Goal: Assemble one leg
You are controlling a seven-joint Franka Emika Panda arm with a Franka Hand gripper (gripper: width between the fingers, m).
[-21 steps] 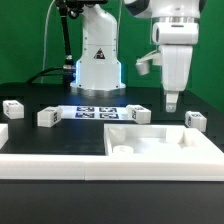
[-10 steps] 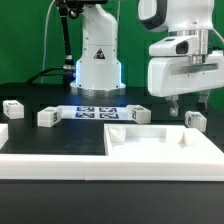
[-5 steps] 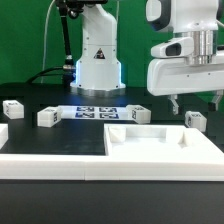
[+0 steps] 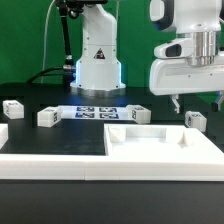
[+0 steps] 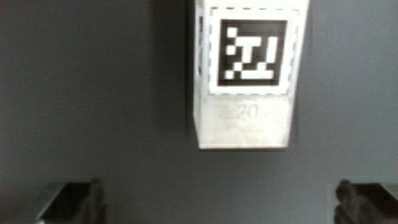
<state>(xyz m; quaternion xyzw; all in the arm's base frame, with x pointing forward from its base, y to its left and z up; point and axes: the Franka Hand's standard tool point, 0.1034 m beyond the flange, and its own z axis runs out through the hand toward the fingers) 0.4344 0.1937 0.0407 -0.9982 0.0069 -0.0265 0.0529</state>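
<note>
The surface (image 4: 60, 135) is matt black and fills the scene from the near edge back to the arm's white base (image 4: 98, 62), which has a band of blue light near its foot. Behind it the room is closed off by a plain green backdrop (image 4: 25, 40).

The marker board (image 4: 98, 112) lies flat on the surface in front of the base. A large white tray-like part (image 4: 160, 150) with raised rims sits nearest the camera, toward the exterior view's right. Three small white posts stand apart across the dark top: one (image 4: 12, 108) at the exterior view's far left, one (image 4: 47, 117) just left of the marker board, and one (image 4: 140, 114) just right of it.

The leg (image 4: 196, 120) rests on the surface at the exterior view's right, just behind the tray's far rim. The claw (image 4: 198, 103) hangs above it, clear of it.

In the wrist view the leg (image 5: 244, 85) lies flat on the bare dark surface (image 5: 89, 90) with its black-and-white tag facing up. The two dark fingers (image 5: 73, 198) are spread wide, with only surface between them, and they touch nothing.
</note>
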